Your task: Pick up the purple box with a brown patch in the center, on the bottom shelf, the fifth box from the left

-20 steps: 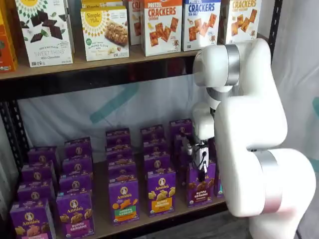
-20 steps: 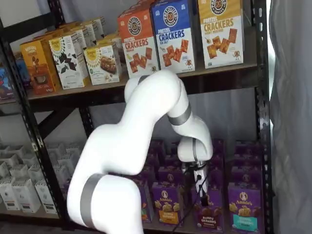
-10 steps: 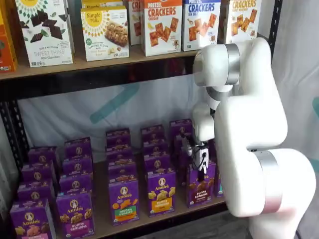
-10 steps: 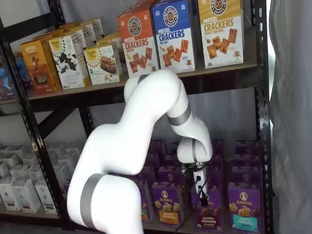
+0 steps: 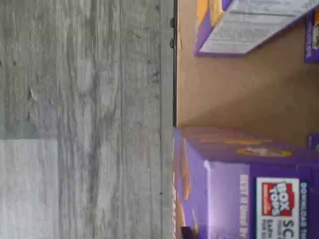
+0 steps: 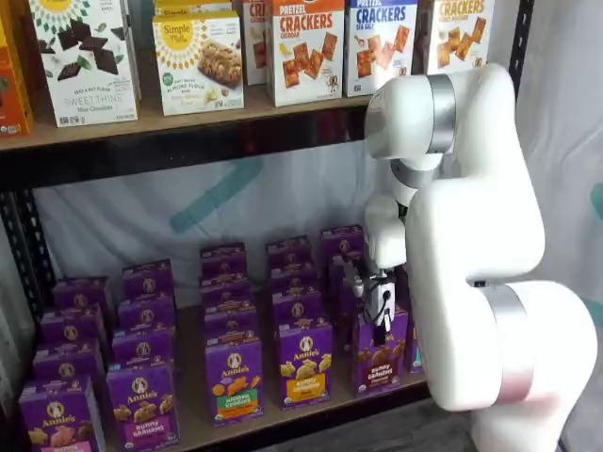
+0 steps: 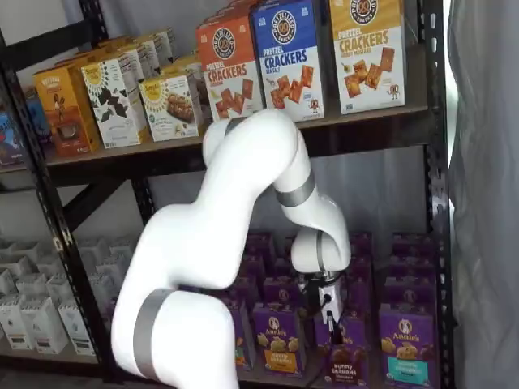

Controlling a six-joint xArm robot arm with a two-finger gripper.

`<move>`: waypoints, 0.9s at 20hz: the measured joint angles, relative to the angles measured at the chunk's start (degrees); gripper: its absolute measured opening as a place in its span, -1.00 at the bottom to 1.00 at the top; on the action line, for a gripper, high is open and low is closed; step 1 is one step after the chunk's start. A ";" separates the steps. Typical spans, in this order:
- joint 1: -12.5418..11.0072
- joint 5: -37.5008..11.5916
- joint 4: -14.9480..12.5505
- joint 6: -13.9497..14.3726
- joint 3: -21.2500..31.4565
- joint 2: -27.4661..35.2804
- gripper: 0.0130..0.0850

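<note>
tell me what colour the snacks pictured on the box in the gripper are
Dark brown, on the purple box; this shelf view shows it best.

White arm bent low, pincer (image 6: 380,315) clamped shut.

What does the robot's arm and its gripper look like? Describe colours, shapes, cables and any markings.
The arm is glossy white, built of thick rounded segments with silver-grey bands at the joints, seen in both shelf views. The gripper has a small white body with black fingers below it, and a thin black cable runs down beside them. No lettering or logo shows on the arm.
</note>
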 joint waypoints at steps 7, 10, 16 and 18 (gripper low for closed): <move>0.51 -2.38 1.46 -0.76 7.74 -4.99 -0.56; 0.52 -3.00 1.22 -0.47 11.45 -7.63 -0.56; 0.72 -3.68 0.94 0.02 19.41 -13.98 -0.56; 0.92 -3.92 1.63 -0.42 22.50 -16.76 -0.56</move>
